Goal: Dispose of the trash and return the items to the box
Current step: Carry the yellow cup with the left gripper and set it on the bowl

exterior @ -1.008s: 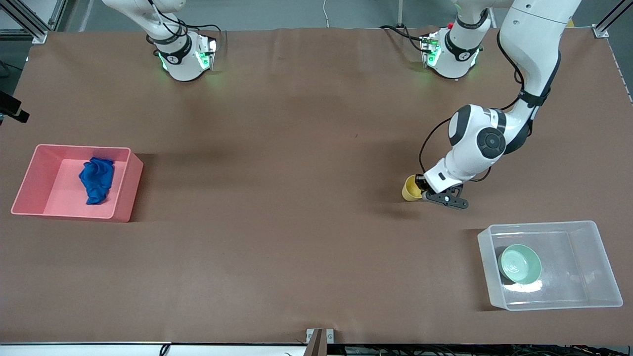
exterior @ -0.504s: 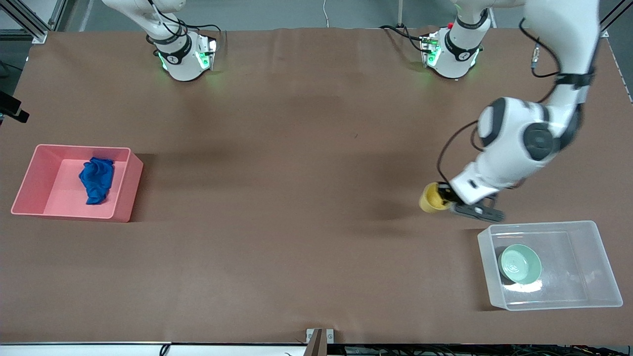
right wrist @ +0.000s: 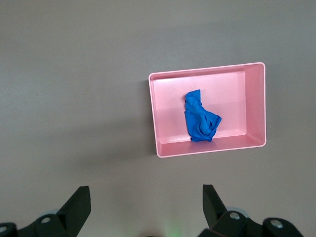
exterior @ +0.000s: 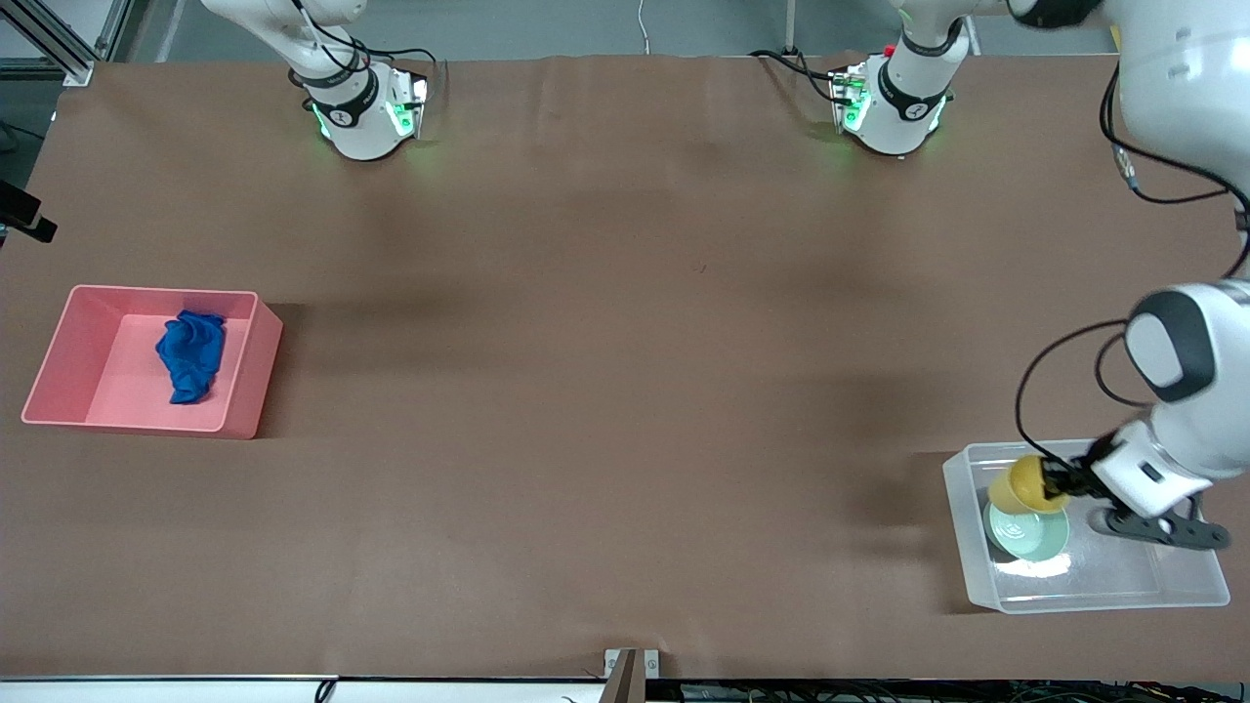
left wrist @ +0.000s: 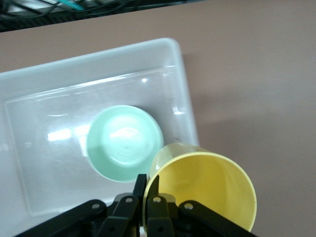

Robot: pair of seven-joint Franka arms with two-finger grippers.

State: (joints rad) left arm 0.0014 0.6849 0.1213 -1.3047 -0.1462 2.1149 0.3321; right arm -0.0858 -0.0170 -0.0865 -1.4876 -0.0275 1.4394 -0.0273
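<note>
A brown table (exterior: pixel 586 391) carries a pink bin (exterior: pixel 249 376) and a clear box (exterior: pixel 1099 591), well apart.

The box (exterior: pixel 1196 586) is frosted clear plastic; the bowl (exterior: pixel 1035 539) and cup (exterior: pixel 1020 485) are glossy plastic; the table (exterior: pixel 605 391) is matt.
</note>
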